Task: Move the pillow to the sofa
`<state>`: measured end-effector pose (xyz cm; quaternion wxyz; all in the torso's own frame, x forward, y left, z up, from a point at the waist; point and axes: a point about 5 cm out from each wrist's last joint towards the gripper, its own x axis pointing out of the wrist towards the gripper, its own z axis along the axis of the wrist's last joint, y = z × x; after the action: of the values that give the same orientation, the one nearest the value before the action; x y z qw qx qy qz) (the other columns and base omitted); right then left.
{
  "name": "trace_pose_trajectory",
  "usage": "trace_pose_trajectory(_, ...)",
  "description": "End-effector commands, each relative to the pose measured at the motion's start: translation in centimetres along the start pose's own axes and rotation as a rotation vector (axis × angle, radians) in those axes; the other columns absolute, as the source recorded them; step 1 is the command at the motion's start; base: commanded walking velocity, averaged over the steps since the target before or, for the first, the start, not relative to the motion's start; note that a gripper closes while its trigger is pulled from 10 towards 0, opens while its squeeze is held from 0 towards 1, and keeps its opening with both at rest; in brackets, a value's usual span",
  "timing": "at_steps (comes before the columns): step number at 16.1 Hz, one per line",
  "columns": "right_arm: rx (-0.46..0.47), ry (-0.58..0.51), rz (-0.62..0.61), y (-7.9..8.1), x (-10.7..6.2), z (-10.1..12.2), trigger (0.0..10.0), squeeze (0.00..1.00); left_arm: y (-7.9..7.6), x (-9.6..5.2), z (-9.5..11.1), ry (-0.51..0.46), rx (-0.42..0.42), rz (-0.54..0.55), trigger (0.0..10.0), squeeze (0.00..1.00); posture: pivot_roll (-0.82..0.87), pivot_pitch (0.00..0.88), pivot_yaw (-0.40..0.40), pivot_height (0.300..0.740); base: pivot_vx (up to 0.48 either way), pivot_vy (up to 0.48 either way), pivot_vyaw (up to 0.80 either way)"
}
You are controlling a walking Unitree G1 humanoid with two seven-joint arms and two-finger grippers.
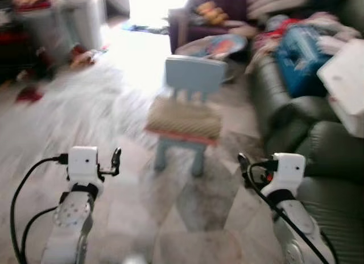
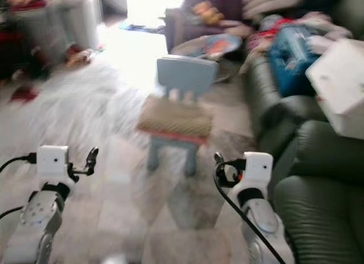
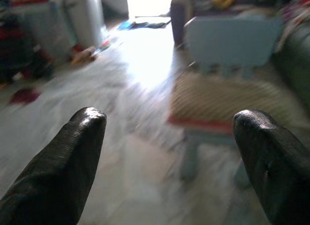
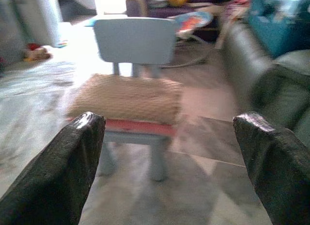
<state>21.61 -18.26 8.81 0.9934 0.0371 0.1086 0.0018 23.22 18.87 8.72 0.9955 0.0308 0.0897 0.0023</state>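
Observation:
A flat tan woven pillow (image 1: 183, 118) with a red underside lies on the seat of a small light-blue chair (image 1: 193, 76) straight ahead on the tiled floor. The dark green sofa (image 1: 318, 156) runs along the right. My left gripper (image 1: 115, 160) is raised in front of me at lower left, short of the chair, and open with nothing in it. My right gripper (image 1: 243, 164) is held at lower right beside the sofa's front, open too. In the wrist views the pillow (image 4: 127, 98) sits ahead between the black fingertips (image 4: 82, 137). The picture is blurred.
Clothes, a blue bag (image 1: 298, 50) and a white box (image 1: 348, 82) are piled on the sofa's far end. A baby bouncer (image 1: 213, 48) stands behind the chair. Grey bins (image 1: 68, 16) and scattered toys lie at far left. Open tiled floor lies between me and the chair.

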Motion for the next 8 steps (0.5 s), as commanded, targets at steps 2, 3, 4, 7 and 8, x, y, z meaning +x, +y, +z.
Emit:
trace_pose_trajectory(2, -0.02, 0.018, -0.041, -1.3, 0.3, -0.3, 10.0, 0.0, -0.9, 0.4, 0.5, -0.004, -0.012, -0.025, 10.0, 0.0, 0.0, 0.0, -0.026, 0.74, 0.437, 0.0, 0.0)
trace_pose_trajectory(3, -0.026, 0.013, -0.043, -1.5, 1.0, -0.1, 10.0, 0.0, -1.0, 0.6, 0.5, 0.001, -0.012, -0.026, 10.0, 0.0, 0.0, 0.0, -0.026, 0.74, 0.428, 0.0, 0.0)
trace_pose_trajectory(4, -0.029, 0.01, -0.051, -1.7, 1.3, 0.0, 10.0, 0.0, -1.0, 0.7, 0.6, 0.003, -0.016, -0.025, 10.0, 0.0, 0.0, 0.0, -0.027, 0.74, 0.424, 0.0, 0.0)
trace_pose_trajectory(7, -0.044, 0.011, -0.055, -2.0, 1.7, 0.0, 10.0, 0.0, -1.3, 1.0, 0.5, 0.024, -0.028, -0.025, 10.0, 0.0, 0.0, 0.0, -0.029, 0.74, 0.33, 0.348, 0.0)
trace_pose_trajectory(8, -0.045, 0.012, -0.055, -2.1, 1.7, -0.1, 10.0, 0.0, -1.3, 1.0, 0.4, 0.03, -0.025, -0.024, 10.0, 0.0, 0.0, 0.0, -0.031, 0.74, 0.296, 0.379, 0.0)
